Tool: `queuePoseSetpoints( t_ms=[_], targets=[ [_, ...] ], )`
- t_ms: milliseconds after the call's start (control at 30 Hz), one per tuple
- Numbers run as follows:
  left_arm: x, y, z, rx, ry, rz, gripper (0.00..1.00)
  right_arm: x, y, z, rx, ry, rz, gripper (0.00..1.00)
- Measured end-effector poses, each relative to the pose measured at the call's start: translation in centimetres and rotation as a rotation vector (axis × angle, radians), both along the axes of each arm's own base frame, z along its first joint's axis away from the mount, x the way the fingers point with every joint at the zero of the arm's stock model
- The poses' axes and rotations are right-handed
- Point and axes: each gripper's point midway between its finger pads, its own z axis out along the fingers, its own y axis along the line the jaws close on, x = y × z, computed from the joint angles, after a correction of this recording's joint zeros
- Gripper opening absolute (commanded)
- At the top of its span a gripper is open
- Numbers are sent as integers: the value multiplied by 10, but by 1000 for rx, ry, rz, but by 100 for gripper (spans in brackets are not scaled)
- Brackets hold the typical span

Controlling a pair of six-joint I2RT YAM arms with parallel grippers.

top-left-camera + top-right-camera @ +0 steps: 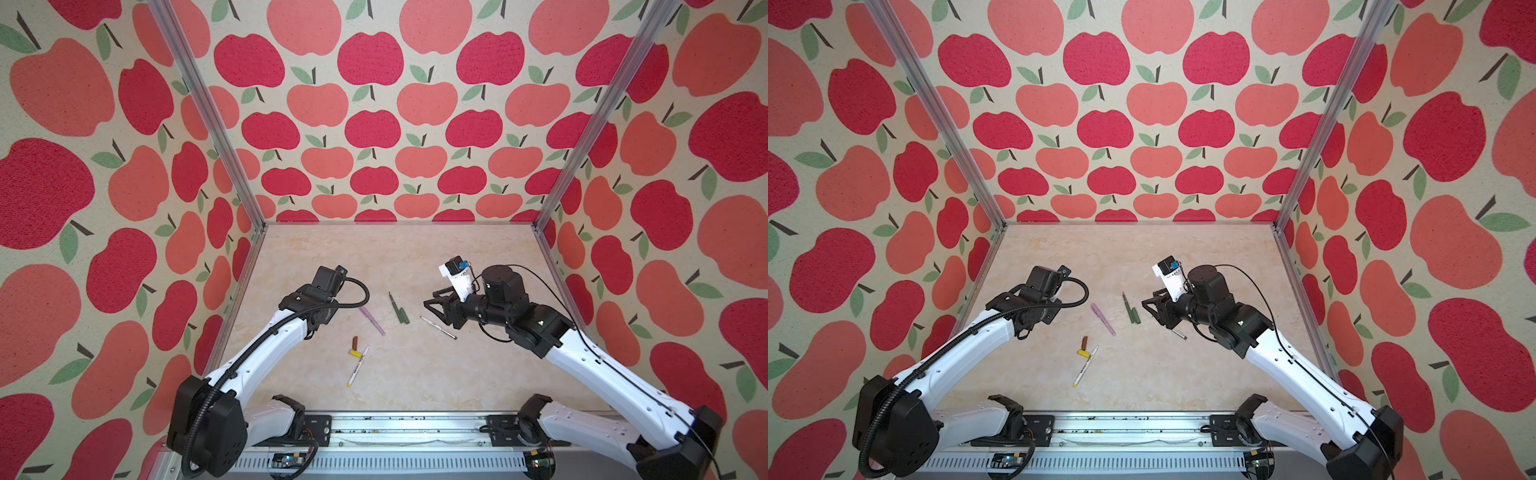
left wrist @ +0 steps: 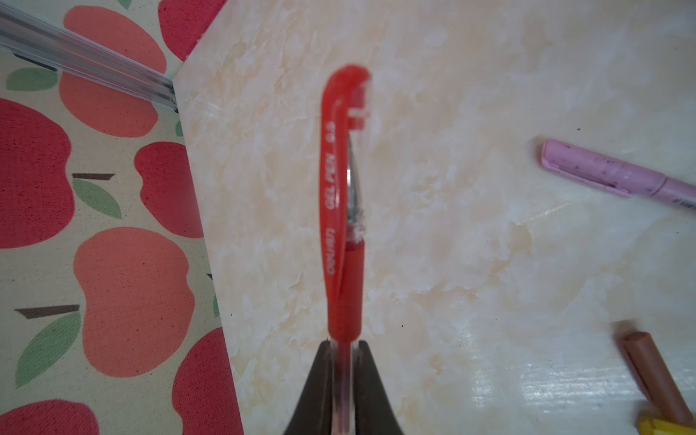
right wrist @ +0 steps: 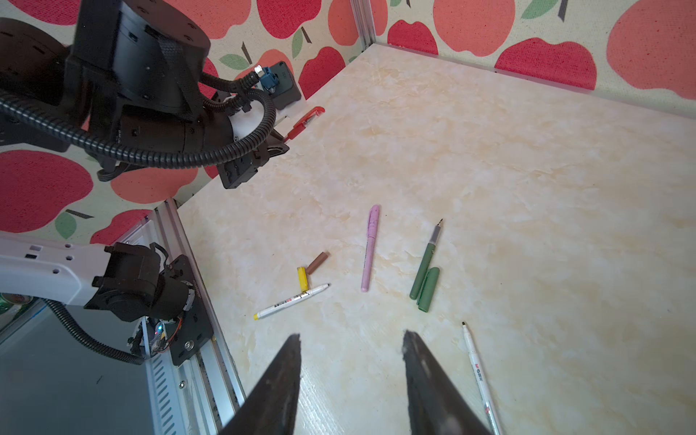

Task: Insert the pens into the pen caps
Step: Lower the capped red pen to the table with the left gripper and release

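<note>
Red pen (image 2: 344, 293) in left hand (image 2: 343, 344): "GEL PEN"

On our pale marbled counter (image 1: 415, 257) we see a capped lilac pen (image 1: 372, 321), a green pen (image 1: 395, 307) against its green cap (image 1: 404, 316), a white pen (image 1: 438, 327), and a brown cap (image 1: 355, 342) and yellow cap (image 1: 354, 353) beside a yellow-ended white pen (image 1: 358, 366).

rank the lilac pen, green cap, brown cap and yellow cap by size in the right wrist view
1. lilac pen
2. green cap
3. brown cap and yellow cap: they look about alike, too close to rank
</note>
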Motion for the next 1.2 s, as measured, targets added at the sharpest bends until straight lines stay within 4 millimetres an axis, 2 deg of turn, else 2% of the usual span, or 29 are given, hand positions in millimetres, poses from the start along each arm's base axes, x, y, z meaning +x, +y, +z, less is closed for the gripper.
queuePoseSetpoints(
  t_ms=[233,500,667,900,1200],
  targets=[
    [-6,-10,-49,4,204,-43,0,1,0,3,13,-18,-5,47],
    [5,-15,-90,38,359,-5,0,2,1,7,28,-35,-4,48],
    [1,-14,-112,33,424,27,0,2,1,8,29,-42,-2,48],
    [0,-13,-120,0,449,58,1,2,0,8,19,-55,4,49],
    [5,-20,-121,-34,450,63,24,4,-1,7,16,-58,0,49]
  ],
)
